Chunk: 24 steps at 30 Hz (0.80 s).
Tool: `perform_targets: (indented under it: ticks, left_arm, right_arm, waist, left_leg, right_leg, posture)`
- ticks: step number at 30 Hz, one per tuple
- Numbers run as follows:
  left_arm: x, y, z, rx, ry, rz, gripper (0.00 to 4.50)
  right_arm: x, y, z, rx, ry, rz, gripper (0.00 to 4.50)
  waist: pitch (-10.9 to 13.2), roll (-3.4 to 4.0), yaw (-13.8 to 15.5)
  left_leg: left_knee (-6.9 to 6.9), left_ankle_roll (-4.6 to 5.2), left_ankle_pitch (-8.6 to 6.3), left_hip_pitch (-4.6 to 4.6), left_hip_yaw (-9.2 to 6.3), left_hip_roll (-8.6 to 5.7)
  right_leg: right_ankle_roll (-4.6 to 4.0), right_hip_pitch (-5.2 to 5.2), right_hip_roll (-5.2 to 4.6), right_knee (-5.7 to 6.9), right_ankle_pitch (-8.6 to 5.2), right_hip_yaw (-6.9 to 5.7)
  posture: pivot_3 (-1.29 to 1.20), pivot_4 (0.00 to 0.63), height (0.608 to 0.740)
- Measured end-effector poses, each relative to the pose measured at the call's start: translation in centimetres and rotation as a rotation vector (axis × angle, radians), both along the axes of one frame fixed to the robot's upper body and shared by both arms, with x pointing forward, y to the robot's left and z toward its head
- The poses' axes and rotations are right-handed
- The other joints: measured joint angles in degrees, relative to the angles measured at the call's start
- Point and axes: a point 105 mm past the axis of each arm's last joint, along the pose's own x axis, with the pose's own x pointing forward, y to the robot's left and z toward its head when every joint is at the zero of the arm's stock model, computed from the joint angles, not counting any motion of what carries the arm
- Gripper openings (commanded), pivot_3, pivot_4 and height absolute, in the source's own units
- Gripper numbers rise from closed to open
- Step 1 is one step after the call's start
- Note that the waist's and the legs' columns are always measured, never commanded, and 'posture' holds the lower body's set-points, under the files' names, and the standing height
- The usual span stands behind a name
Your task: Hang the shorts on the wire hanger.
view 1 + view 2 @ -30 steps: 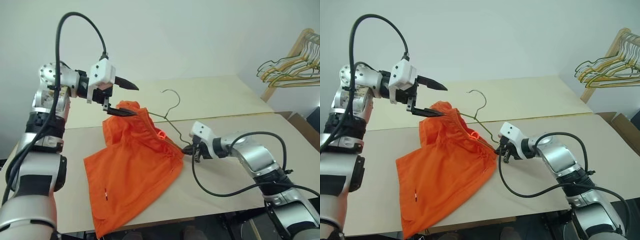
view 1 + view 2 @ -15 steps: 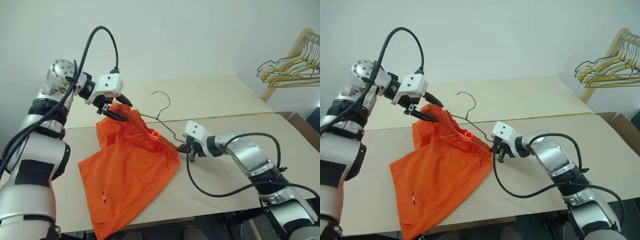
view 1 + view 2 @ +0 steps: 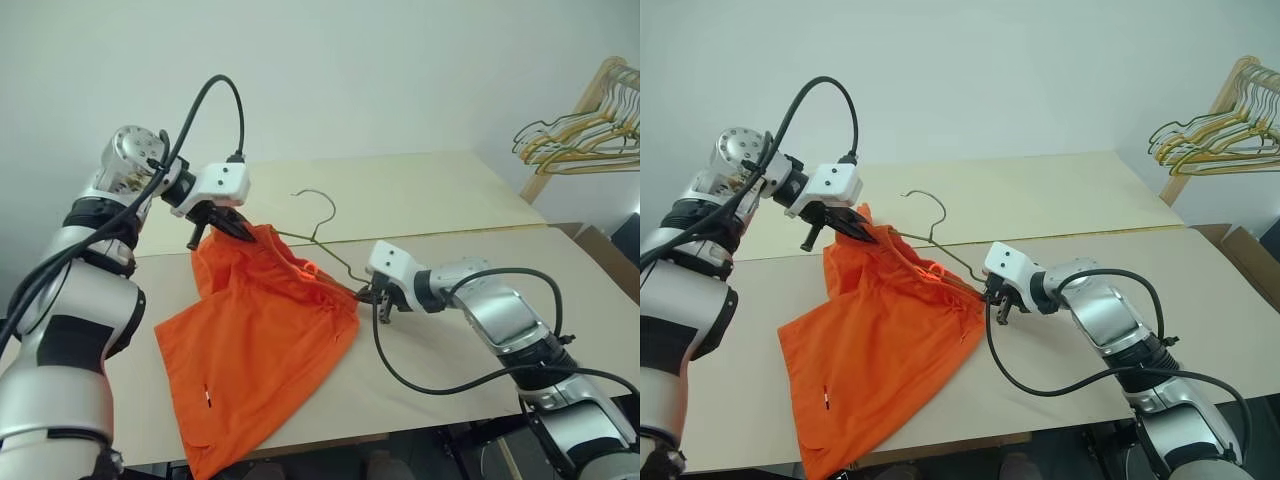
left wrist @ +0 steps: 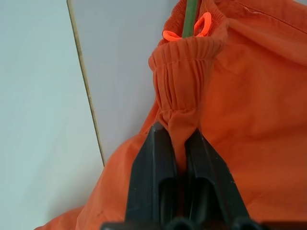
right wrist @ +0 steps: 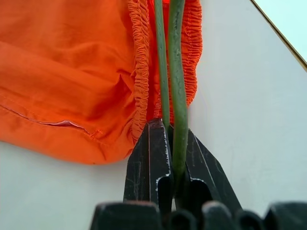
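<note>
The orange shorts (image 3: 255,340) lie spread on the table, their far waistband corner lifted. My left gripper (image 3: 240,229) is shut on that gathered waistband (image 4: 178,96). The olive-green wire hanger (image 3: 318,232) runs through the waist opening, its hook sticking up behind the shorts. At the shorts' right edge my right gripper (image 3: 365,294) is shut on the hanger's wires (image 5: 173,91), which pass between its black fingers (image 5: 149,158) beside the elastic waistband (image 5: 139,72).
A wooden rack with bunched yellow and grey hangers (image 3: 585,135) stands at the far right. The pale table (image 3: 470,350) runs in two panels with a seam behind the shorts. A cardboard box edge (image 3: 610,250) shows at the right.
My left gripper came down onto the raised waistband corner and shut on it; one second ago it stood wide open above it. The right gripper kept its hold on the hanger.
</note>
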Motion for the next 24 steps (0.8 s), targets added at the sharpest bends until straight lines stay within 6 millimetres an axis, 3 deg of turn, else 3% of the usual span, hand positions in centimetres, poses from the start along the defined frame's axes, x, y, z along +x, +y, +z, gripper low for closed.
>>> perform_targets:
  ticks: [3, 6, 11, 17, 21, 24]
  left_arm:
    - [0.0, 0.0, 0.1, -0.002, -0.008, -0.003, 0.02]
    - [0.0, 0.3, 0.1, -0.006, -0.002, 0.014, 0.0]
    - [-0.1, 0.3, 0.4, 0.001, -0.026, -0.011, 0.0]
    - [-0.2, 1.6, 1.3, -0.018, -0.052, 0.025, 0.0]
    - [-0.3, 2.5, 2.0, -0.024, -0.075, 0.042, 0.0]
    - [-0.5, 2.9, 2.6, -0.034, -0.096, 0.045, 0.0]
  right_arm:
    - [0.1, -0.1, 0.1, -0.022, -0.095, 0.046, 0.0]
    - [0.1, 0.1, 0.3, -0.019, -0.143, 0.08, 0.78]
    - [0.0, 1.2, 1.7, 0.058, -0.204, 0.126, 2.35]
    - [1.0, -1.0, 4.2, 0.138, -0.272, 0.05, 4.47]
    - [1.3, -4.3, 5.1, 0.263, -0.216, -0.096, 4.47]
    - [0.8, -6.2, 4.4, 0.318, -0.185, -0.169, 4.47]
  waist:
    - [0.0, -0.01, 0.0]
    - [0.0, -0.02, 0.0]
    - [0.0, -0.04, 0.0]
    - [0.0, -0.07, 0.1]
    - [0.0, -0.08, 0.4]
    - [0.1, -0.09, 0.4]
  left_leg:
    - [0.0, 0.01, 0.0, 0.0, 0.01, 0.0]
    - [0.02, 0.0, 0.0, -0.01, 0.01, -0.01]
    - [0.02, -0.01, 0.01, -0.01, 0.0, 0.0]
    - [0.02, 0.0, 0.0, -0.02, 0.0, 0.0]
    - [0.03, 0.01, -0.01, -0.03, -0.03, 0.0]
    - [0.03, 0.04, -0.02, -0.04, -0.01, 0.0]
  right_leg:
    - [0.01, 0.0, 0.0, 0.0, -0.01, 0.0]
    - [0.02, 0.0, 0.0, 0.0, -0.01, 0.01]
    - [0.01, -0.01, 0.0, 0.02, -0.01, 0.01]
    - [0.02, -0.02, 0.0, 0.02, -0.01, 0.01]
    - [0.01, -0.01, 0.01, 0.03, -0.01, -0.01]
    - [0.02, -0.01, 0.0, 0.04, -0.01, 0.01]
  posture:
    - [0.03, 0.0, 0.74]
    - [0.03, 0.0, 0.74]
    - [0.03, 0.0, 0.74]
    - [0.03, 0.0, 0.74]
    - [0.02, 0.0, 0.74]
    - [0.02, 0.0, 0.74]
